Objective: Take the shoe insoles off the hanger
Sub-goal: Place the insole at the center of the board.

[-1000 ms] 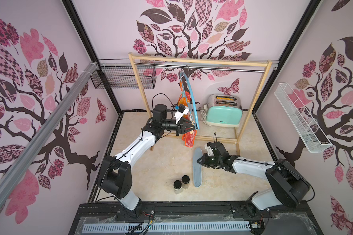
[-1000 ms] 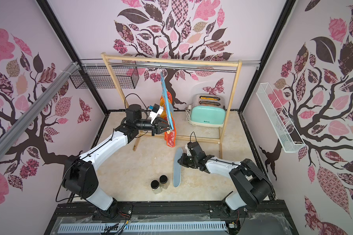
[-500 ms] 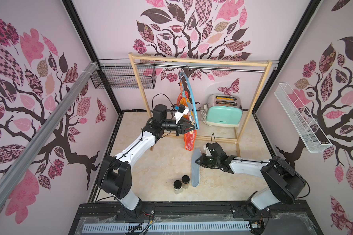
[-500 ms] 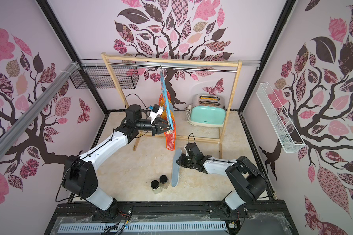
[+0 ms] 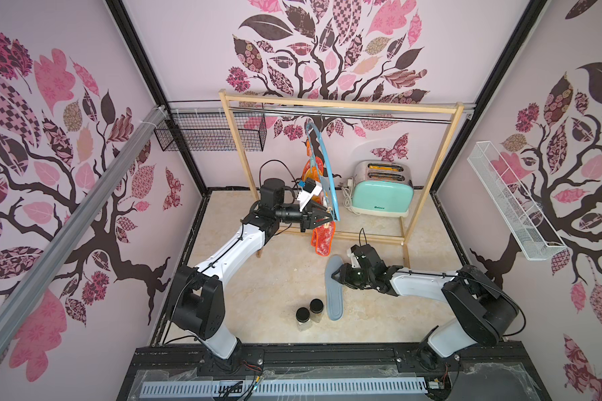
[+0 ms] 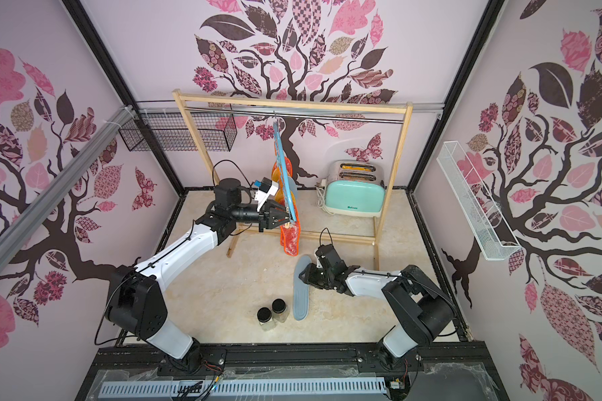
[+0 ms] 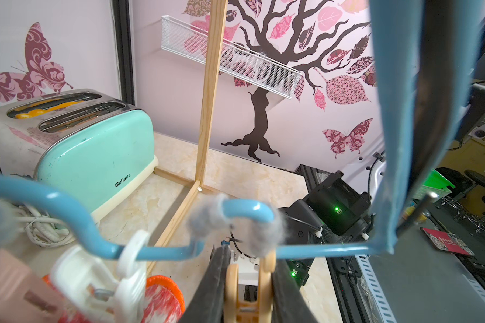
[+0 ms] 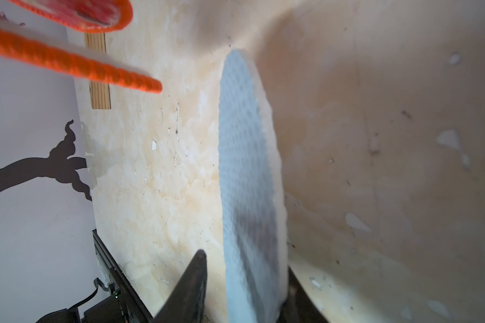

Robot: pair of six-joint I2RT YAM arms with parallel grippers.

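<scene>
Centre frame, the blue hanger (image 5: 331, 180) hangs from the wooden frame (image 5: 341, 101), with red-mottled insoles (image 5: 322, 239) clipped below. The left gripper (image 7: 248, 279) is clamped on a tan clothespin (image 7: 264, 279) on its bar. Lower centre, a grey-blue insole (image 5: 333, 295) lies on the marbled tabletop (image 5: 258, 295), between the parted jaws of the right gripper (image 8: 247, 290). Leaf-patterned walls (image 5: 84, 173) surround.

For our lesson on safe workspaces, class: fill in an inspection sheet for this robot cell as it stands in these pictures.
Surface: beige tabletop, white flecks.
Job's things: light blue hanger, red-white insoles hanging from it; grey-blue insole down on the tabletop.
Clutter: two jars, mint toaster.
Tools: left tool shut on a tan clothespin; right tool open around the grey-blue insole.
Cables: white toaster cord coiled; black wrist cable looped.
Surroundings: wooden frame, black wire basket, white mesh shelf.
</scene>
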